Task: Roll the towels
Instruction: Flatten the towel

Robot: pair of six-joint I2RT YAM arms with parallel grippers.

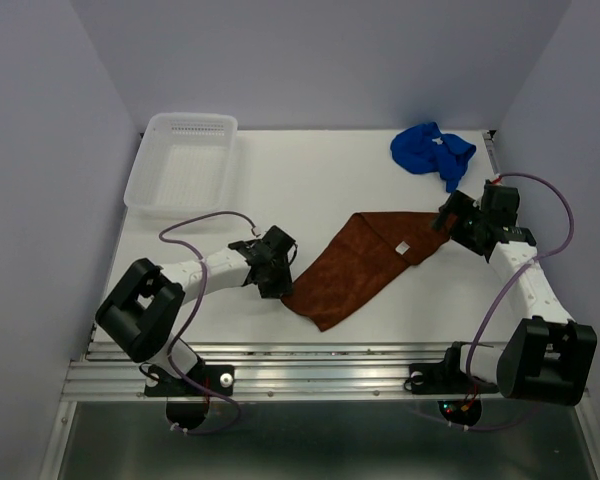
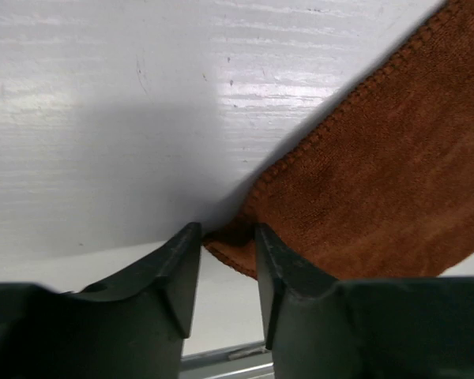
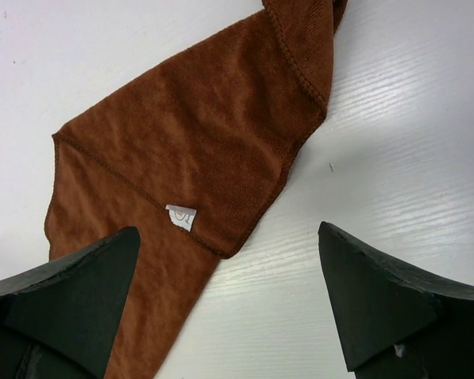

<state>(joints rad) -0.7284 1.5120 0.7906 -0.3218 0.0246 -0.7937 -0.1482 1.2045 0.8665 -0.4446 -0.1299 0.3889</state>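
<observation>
**A:** What could go south here?

**B:** My left pincer point(image 2: 225, 237) straddles a corner of the rust-brown towel point(image 1: 355, 265), mid-table. Can't tell if it's biting yet. Thin pinch, so it could slip out. My right pincer point(image 3: 229, 230) gapes wide over the other end.

**A:** Basket?

**B:** White basket point(image 1: 140, 190), far left, nothing in it. Blue towel point(image 1: 432, 152) is bunched up far right.
</observation>
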